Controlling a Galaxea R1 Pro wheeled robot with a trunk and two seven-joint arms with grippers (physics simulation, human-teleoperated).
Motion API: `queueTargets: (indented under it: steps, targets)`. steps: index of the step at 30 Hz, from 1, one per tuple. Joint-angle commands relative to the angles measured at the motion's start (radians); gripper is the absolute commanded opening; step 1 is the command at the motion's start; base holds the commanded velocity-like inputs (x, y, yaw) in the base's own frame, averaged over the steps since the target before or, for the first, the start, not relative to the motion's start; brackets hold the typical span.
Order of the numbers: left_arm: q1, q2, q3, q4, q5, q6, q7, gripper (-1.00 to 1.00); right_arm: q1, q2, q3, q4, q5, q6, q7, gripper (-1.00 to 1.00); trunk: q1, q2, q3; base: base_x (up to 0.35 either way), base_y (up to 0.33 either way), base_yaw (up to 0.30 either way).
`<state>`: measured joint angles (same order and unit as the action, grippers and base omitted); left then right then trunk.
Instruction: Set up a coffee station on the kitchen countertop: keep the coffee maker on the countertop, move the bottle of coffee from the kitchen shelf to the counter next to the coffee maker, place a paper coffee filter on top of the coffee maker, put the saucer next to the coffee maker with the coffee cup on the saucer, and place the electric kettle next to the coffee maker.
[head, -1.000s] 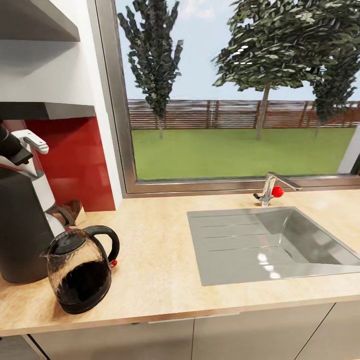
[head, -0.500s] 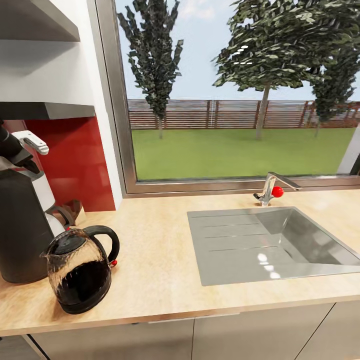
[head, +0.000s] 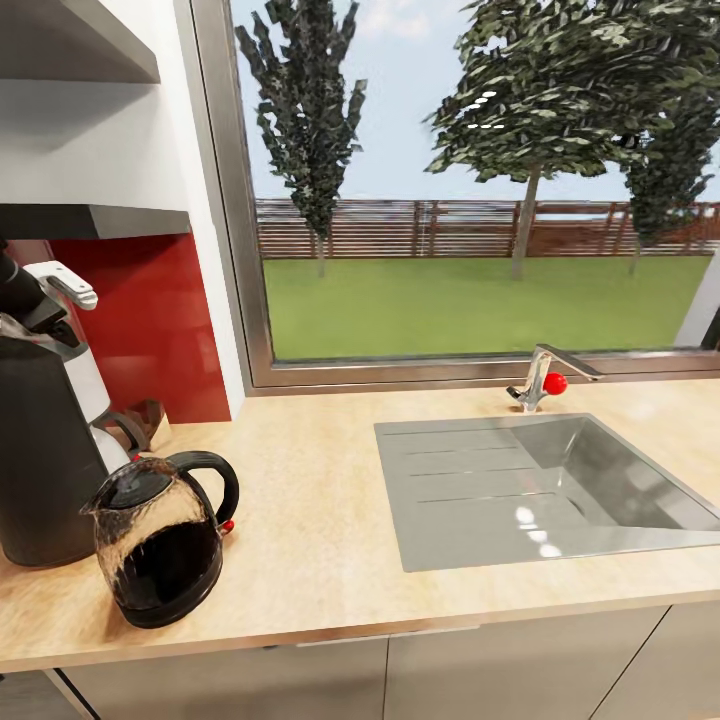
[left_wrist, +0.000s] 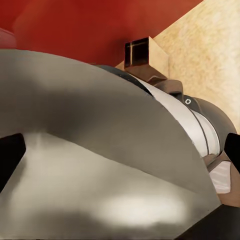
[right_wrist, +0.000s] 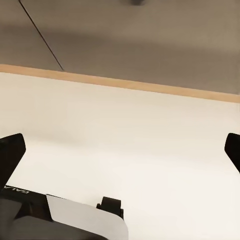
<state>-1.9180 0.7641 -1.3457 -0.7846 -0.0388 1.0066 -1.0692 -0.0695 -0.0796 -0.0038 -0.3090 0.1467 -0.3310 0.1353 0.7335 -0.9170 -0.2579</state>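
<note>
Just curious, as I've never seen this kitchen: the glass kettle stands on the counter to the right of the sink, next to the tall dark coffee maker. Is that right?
Not quite. The head view shows the electric kettle on the countertop to the left of the sink, not the right. It does stand next to the coffee maker.

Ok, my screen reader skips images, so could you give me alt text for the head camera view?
A glass kettle stands beside a tall dark coffee maker at the left end of a light wood countertop. To the right is a steel sink with a tap, below a window onto lawn and trees.
</note>
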Motion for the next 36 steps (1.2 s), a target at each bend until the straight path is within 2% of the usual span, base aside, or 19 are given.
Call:
queueTargets:
  steps: [1, 36]
  targets:
    - [-0.003, 0.001, -0.004, -0.002, -0.004, 0.006, -0.006, 1.0, -0.001, 0.0, -0.001, 0.001, 0.007, -0.003, 0.001, 1.0, 0.0, -0.001, -0.001, 0.0, 0.0, 0.0]
    - [-0.003, 0.001, -0.004, 0.027, -0.004, 0.005, -0.005, 1.0, -0.001, 0.0, -0.001, 0.001, 0.007, -0.003, 0.001, 1.0, 0.0, -0.001, -0.001, 0.0, 0.0, 0.0]
